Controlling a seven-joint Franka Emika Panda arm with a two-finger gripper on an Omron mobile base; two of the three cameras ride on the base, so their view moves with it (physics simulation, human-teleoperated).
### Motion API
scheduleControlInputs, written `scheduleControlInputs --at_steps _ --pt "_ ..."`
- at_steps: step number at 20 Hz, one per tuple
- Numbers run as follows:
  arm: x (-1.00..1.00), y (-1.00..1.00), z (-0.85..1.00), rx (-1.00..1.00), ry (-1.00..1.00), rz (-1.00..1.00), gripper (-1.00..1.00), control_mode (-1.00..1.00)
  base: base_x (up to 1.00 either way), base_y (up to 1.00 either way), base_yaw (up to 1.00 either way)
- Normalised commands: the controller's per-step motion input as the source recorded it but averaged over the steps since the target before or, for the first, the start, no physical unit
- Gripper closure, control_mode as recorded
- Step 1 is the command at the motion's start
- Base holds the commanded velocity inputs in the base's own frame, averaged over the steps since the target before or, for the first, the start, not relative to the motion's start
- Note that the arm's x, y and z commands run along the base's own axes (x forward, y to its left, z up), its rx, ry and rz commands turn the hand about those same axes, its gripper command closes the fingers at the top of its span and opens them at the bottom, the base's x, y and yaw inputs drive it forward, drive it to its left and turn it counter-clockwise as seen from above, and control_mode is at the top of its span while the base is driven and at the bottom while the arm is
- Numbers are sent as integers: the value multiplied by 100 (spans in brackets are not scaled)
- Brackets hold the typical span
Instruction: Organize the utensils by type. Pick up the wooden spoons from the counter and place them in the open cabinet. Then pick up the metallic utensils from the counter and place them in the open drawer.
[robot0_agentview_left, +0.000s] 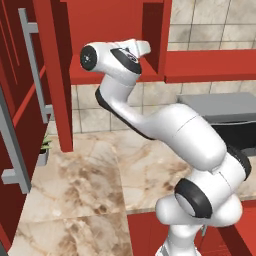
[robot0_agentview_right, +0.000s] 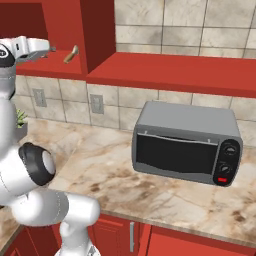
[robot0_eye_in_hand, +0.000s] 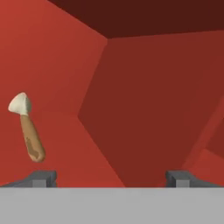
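Beige marbled counter (robot0_agentview_right: 100, 175) (toaster oven (robot0_agentview_right: 185, 150) on it), red cabinet (robot0_eye_in_hand: 144, 87) above.

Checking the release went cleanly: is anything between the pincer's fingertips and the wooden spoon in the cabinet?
Nothing. In the hand view the open pincer stands apart from the wooden spoon, with bare red cabinet interior between.

Beige square tiles with dark grout cover the back wall (robot0_agentview_right: 200, 20), and 2 grey outlets (robot0_agentview_right: 97, 104) sit low on it. A grey toaster oven (robot0_agentview_right: 185, 145) with a dark glass door and 2 black knobs stands against the tiles. A small green potted plant (robot0_agentview_left: 44, 149) is tucked in the left corner.
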Motion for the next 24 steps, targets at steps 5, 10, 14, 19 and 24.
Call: scheduleControlInputs --at_steps 5,10,14,19,24 --pt "-100 -43 49 10 -3 0 -100 -100 0 0 0" --pt "-100 -52 50 16 0 0 -100 -100 0 0 0" --pt "-96 -45 26 18 2 0 -100 -100 0 0 0" --pt "-69 -26 -2 18 0 1 -100 -100 0 0 0" --pt "-44 -21 -25 27 0 9 -100 -100 0 0 0"
